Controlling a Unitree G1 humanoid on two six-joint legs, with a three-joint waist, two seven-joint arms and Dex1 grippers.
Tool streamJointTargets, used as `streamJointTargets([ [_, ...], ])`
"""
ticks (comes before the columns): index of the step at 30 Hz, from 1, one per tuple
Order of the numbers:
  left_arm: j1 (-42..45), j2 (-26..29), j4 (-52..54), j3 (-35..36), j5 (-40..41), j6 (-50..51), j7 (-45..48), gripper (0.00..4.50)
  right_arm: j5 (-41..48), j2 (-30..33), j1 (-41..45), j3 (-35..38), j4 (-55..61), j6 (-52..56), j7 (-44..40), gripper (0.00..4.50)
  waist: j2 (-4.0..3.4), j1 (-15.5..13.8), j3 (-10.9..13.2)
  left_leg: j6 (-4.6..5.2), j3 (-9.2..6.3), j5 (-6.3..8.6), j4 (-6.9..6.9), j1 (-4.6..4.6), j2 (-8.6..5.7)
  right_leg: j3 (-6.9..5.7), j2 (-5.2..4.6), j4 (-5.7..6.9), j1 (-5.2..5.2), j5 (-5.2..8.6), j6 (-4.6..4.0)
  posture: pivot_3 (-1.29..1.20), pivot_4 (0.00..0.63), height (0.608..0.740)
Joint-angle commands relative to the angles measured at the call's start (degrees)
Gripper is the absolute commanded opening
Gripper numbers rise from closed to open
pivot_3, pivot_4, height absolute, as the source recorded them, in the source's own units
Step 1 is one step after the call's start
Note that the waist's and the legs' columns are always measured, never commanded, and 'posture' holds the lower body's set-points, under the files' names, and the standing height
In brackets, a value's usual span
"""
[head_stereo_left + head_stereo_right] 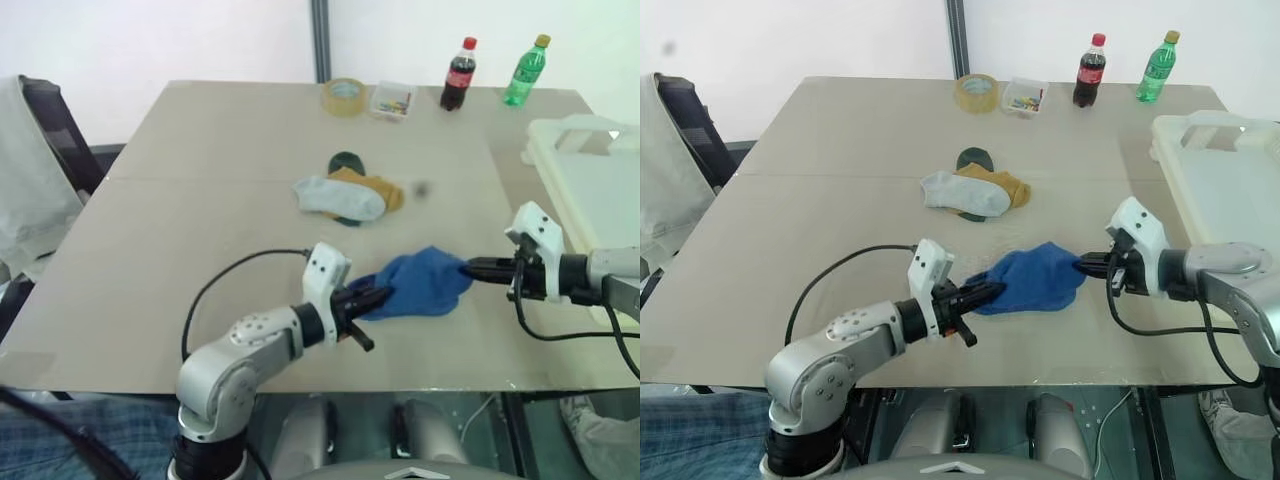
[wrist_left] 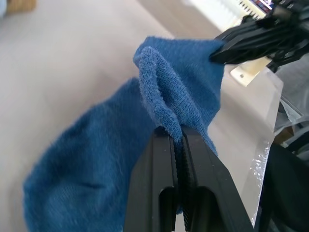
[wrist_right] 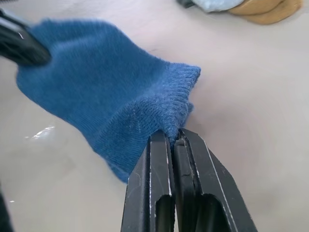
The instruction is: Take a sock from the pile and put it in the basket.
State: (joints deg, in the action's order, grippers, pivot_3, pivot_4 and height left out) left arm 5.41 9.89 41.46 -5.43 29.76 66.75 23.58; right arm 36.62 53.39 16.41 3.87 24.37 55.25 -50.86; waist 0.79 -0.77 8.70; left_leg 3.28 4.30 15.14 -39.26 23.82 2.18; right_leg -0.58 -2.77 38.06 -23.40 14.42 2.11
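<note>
Left gripper (image 1: 378, 297) and right gripper (image 1: 478, 268) each clamped royal-blue knitted sock (image 1: 420, 283) | stretched between them | for cream plastic basket (image 1: 590, 180) transfer

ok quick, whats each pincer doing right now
Left pincer: shut on one end of the blue sock.
Right pincer: shut on the other end of the same sock, at its cuff.
</note>
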Motion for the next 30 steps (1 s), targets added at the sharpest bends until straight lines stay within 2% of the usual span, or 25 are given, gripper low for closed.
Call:
streamJointTargets([
  [1,-2.5,1.3,3.4,-1.1,-1.0,-2.1,-2.9,0.10,0.9,0.8,-0.8,1.2,2.5,1.4,0.8,0.00,0.00,0.0,0.0,0.00,0.00,0.00,0.00,0.00,0.00,0.00,0.00,0.00,0.00,0.00,0.00,0.00,0.150,0.735],
  [9,-6.6,3.7,3.2,-5.1,-5.6,-9.4,-7.3,0.10,0.9,-0.2,-1.6,0.4,2.7,1.9,1.9,0.00,0.00,0.0,0.0,0.01,0.01,0.01,0.00,0.00,0.00,0.00,-0.02,-0.04,0.00,0.01,-0.02,0.00,0.150,0.735],
  [17,-5.1,4.4,0.1,-5.0,-7.3,-11.7,-8.5,0.10,-0.4,-1.3,-1.6,-1.2,2.4,1.2,3.4,0.00,0.00,0.0,0.0,0.02,0.01,0.01,0.00,0.01,0.01,-0.01,-0.02,-0.06,0.00,0.01,-0.02,0.00,0.150,0.735],
  [22,-4.1,3.3,1.0,-1.9,-2.5,-9.7,-7.0,0.10,0.4,-2.0,-1.2,-1.1,3.2,2.5,4.6,0.00,0.00,0.0,0.0,0.02,0.01,0.02,0.00,0.02,0.01,-0.01,-0.02,-0.06,0.00,0.01,-0.02,0.00,0.150,0.735],
  [30,-1.1,5.4,-2.0,1.0,0.2,-5.8,-6.7,0.10,0.9,-2.3,-1.4,-1.7,4.2,4.2,6.1,0.00,0.01,0.0,0.0,0.02,0.00,0.02,0.01,0.02,0.00,-0.03,0.01,-0.06,0.00,0.01,-0.01,0.00,0.150,0.735],
])
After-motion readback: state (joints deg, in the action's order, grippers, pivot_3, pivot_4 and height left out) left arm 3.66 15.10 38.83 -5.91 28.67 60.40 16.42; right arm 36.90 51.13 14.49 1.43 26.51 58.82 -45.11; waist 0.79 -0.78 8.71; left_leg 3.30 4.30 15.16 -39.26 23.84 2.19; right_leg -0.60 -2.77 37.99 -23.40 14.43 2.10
